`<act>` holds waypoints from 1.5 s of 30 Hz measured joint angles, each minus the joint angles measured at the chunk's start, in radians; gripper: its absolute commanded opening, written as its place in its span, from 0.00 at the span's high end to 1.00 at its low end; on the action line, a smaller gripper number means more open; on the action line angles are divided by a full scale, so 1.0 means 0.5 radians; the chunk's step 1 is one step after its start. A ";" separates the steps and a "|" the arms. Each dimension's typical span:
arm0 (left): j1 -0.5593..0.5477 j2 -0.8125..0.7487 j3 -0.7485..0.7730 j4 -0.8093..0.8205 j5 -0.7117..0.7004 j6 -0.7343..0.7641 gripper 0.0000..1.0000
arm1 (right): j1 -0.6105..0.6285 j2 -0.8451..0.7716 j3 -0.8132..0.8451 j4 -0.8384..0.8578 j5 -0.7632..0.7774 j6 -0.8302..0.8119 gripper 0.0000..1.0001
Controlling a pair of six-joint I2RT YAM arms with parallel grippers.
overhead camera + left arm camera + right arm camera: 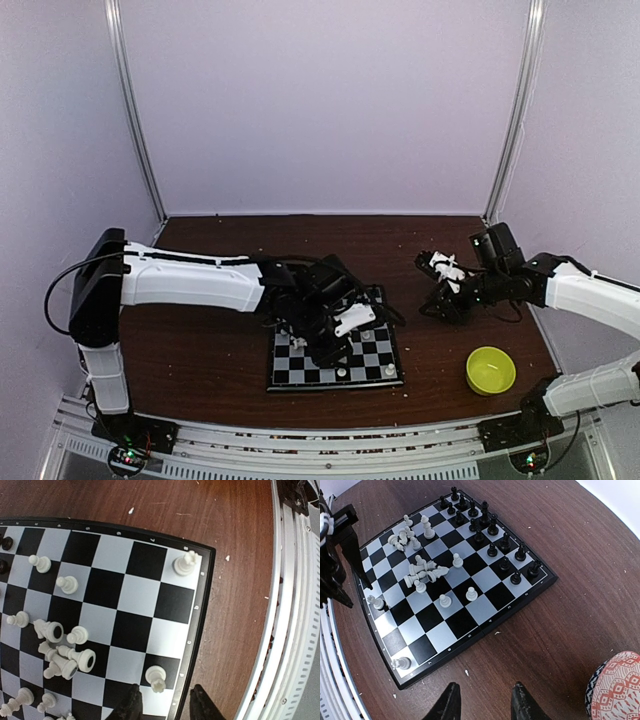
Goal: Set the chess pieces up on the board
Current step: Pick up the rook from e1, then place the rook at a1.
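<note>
Board (300, 372) lower centre of top view, under the left arm. Left gripper (167, 705) half spread, empty, at the board's edge beside one white piece (156, 677). Right gripper (482, 702) half spread, empty, above table (560, 605). White pieces (422, 570) clustered mid-board, several toppled; black pieces (492, 527) upright, upper right.

No text can be read anywhere. The board (199, 605) carries tiny pale marks along its black rim, toward 3 o'clock, too small to read.
</note>
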State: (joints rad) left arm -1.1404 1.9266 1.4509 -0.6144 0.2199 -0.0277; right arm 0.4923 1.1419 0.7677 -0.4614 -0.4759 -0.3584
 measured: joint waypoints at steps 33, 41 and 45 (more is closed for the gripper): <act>-0.028 0.205 0.112 -0.139 -0.134 0.014 0.91 | -0.048 0.005 0.000 0.012 0.053 -0.040 0.66; -0.034 -0.078 -0.065 -0.184 -0.231 -0.043 0.91 | -0.056 0.010 0.000 0.012 0.053 -0.040 0.66; -0.034 -0.357 -0.276 -0.192 -0.277 -0.103 0.91 | -0.056 0.013 0.000 0.011 0.052 -0.040 0.66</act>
State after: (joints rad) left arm -1.1576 1.7481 1.3128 -0.7105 0.0814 -0.0792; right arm 0.4644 1.1484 0.7677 -0.4557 -0.4500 -0.3786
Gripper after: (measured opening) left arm 0.091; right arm 0.344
